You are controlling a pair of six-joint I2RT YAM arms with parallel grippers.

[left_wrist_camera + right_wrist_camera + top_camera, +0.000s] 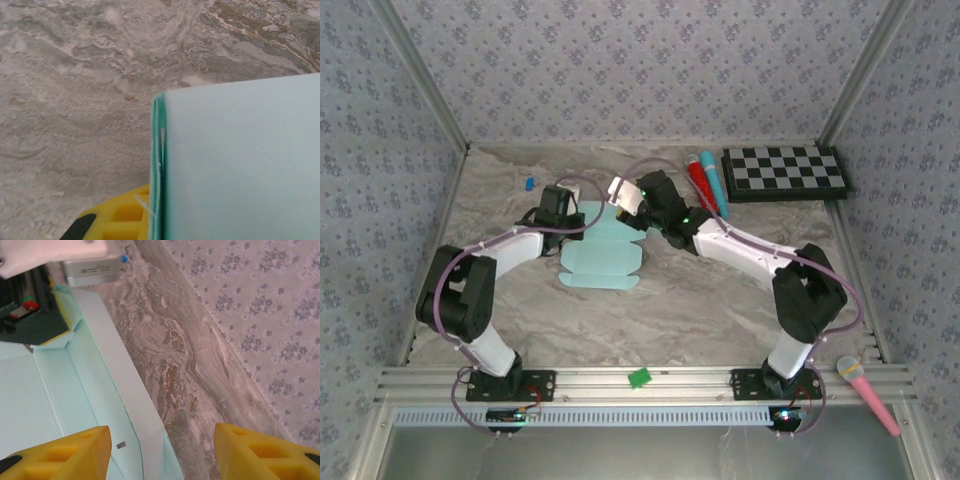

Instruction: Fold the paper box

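Bare desk (720, 310) was left open in front of the paper box (602, 262). The far right was blocked by a checkered board (785, 173), a red tube (702, 185) and a blue tube (713, 172).

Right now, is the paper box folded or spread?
Mostly spread: the paper box lies flat, one edge doubled in the left gripper.

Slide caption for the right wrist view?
Right arm's yellow jaws stand open over the edge of the pale aqua-blue card sheet on the grey marbled table.
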